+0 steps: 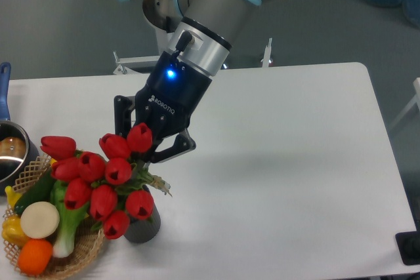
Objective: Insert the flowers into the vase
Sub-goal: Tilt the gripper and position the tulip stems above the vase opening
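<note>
End effector [148,155] closed on the stems of the flowers [98,181], held tilted above the vase [143,223] near the worktop's [295,162] front edge, heads overhanging the wicker basket [85,250] at left.

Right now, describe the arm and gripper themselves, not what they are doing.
The arm is grey metal tubing with light blue joint caps and a silver wrist ring. The gripper is black, with two black fingers, white lettering on its body and a lit blue light near the wrist. A small red-and-white sticker sits on the arm's base column.
</note>
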